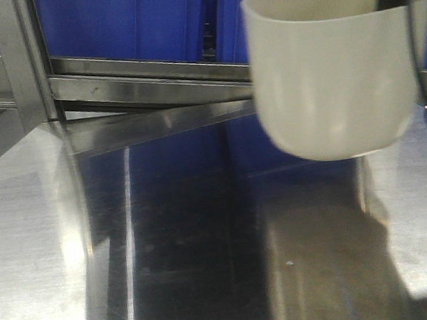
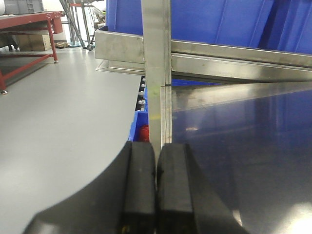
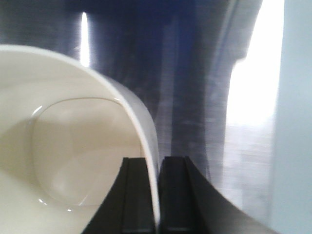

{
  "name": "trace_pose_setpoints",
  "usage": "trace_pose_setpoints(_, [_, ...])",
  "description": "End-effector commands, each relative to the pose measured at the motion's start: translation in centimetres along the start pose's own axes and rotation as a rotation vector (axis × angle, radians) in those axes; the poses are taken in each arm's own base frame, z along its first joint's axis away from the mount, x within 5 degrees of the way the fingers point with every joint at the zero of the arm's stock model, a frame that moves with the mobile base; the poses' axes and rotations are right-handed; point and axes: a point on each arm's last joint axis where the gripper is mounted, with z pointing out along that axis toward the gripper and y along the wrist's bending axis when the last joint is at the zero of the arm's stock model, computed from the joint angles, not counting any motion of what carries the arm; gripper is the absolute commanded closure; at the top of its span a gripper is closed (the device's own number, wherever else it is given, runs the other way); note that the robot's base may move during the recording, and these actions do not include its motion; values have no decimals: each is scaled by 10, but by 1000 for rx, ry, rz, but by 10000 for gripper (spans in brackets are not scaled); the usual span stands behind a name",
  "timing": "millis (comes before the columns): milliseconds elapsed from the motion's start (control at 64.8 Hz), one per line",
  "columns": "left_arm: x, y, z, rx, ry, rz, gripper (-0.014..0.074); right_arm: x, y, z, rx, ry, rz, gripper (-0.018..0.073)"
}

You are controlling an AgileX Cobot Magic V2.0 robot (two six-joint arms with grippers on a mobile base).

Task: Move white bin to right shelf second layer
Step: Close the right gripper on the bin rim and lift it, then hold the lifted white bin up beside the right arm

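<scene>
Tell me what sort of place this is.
Most likely a warehouse or factory floor: large blue crates sit on steel racking, a red-framed workbench stands across a smooth grey floor, and the work surface is polished stainless steel.

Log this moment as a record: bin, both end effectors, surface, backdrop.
white bin: empty, hanging above the surface, blurred in the front view
right end effector: shut on the bin's wall, one finger inside, one outside
left end effector: shut, holding nothing
steel surface: reflective, below the bin
blue crates: behind the bin, above a steel rail
</scene>
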Motion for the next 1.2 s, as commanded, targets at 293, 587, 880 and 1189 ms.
trace_pose_setpoints(293, [4, 0, 1, 1, -65, -3, 512, 51, -75, -40, -17, -321, -16, 510])
trace_pose_setpoints(587, [4, 0, 1, 1, -65, -3, 512, 94, -84, -63, 14, -484, 32, 510])
trace_pose_setpoints(880, [4, 0, 1, 1, -65, -3, 512, 130, -81, -81, 22, -605, 25, 510])
trace_pose_setpoints(1189, [4, 0, 1, 1, -65, -3, 512, 153, -82, -91, 25, -672, 94, 510])
